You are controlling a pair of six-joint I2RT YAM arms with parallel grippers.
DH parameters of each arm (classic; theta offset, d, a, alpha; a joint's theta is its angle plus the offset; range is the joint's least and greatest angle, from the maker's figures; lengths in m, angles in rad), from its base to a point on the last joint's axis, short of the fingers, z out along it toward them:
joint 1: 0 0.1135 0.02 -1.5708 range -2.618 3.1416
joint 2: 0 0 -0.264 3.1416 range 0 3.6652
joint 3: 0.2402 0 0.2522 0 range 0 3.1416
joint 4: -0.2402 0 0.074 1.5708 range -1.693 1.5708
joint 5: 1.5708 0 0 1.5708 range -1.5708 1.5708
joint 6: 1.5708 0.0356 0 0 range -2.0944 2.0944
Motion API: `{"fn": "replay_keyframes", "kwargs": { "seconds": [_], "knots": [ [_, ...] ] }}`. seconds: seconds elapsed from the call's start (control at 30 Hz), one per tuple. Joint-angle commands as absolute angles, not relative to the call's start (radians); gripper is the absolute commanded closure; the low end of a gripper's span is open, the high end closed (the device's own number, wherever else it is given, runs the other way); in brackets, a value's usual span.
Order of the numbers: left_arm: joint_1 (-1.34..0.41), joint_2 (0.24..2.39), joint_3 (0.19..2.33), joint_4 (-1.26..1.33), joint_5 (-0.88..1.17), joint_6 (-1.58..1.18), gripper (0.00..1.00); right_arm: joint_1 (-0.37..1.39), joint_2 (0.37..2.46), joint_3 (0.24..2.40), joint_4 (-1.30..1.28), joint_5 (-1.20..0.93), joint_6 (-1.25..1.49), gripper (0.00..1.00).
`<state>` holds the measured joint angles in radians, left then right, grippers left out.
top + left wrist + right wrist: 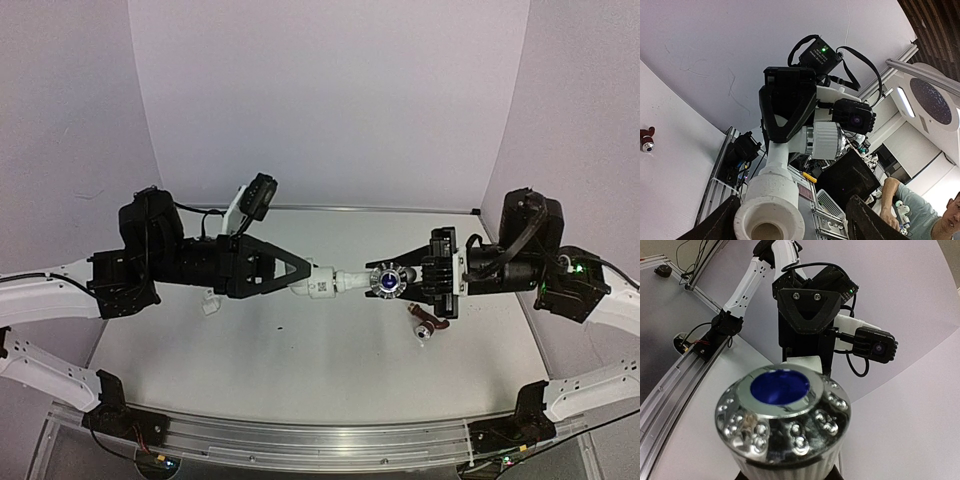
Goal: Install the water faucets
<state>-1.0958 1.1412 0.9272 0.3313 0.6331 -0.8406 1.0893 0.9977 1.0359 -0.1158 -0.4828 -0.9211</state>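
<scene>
One of the water faucets [372,282] hangs in mid-air between my two arms, its silvery knob with a blue centre [782,405] filling the right wrist view. My right gripper [410,281] is shut on it from the right, its fingers almost hidden under the knob. The faucet's other end sits in a white pipe fitting [320,286], whose open mouth [769,220] faces the left wrist camera. My left gripper [303,272] is open round this fitting from the left, with its right finger [875,220] standing off the mouth. A second faucet [427,325] lies on the table.
The white table [300,370] is walled in at the back and both sides. A small white part [210,305] lies under the left arm. An aluminium rail [300,440] runs along the near edge between the arm bases.
</scene>
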Motion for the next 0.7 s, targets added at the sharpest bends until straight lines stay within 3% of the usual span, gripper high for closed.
{"fn": "replay_keyframes", "kwargs": {
  "seconds": [0.0,0.4,0.67],
  "knots": [
    [-1.095,1.105,0.976,0.326,0.632,-0.802,0.29,1.092,0.986,1.080,-0.082,-0.484,-0.852,1.00],
    [-1.097,1.094,0.994,0.329,0.688,-0.784,0.28,1.093,1.000,1.085,-0.120,-0.468,-0.791,1.00],
    [-1.097,1.087,1.036,0.232,0.665,-0.734,0.21,1.093,1.001,1.089,-0.159,-0.503,-0.817,1.00]
  ]
}}
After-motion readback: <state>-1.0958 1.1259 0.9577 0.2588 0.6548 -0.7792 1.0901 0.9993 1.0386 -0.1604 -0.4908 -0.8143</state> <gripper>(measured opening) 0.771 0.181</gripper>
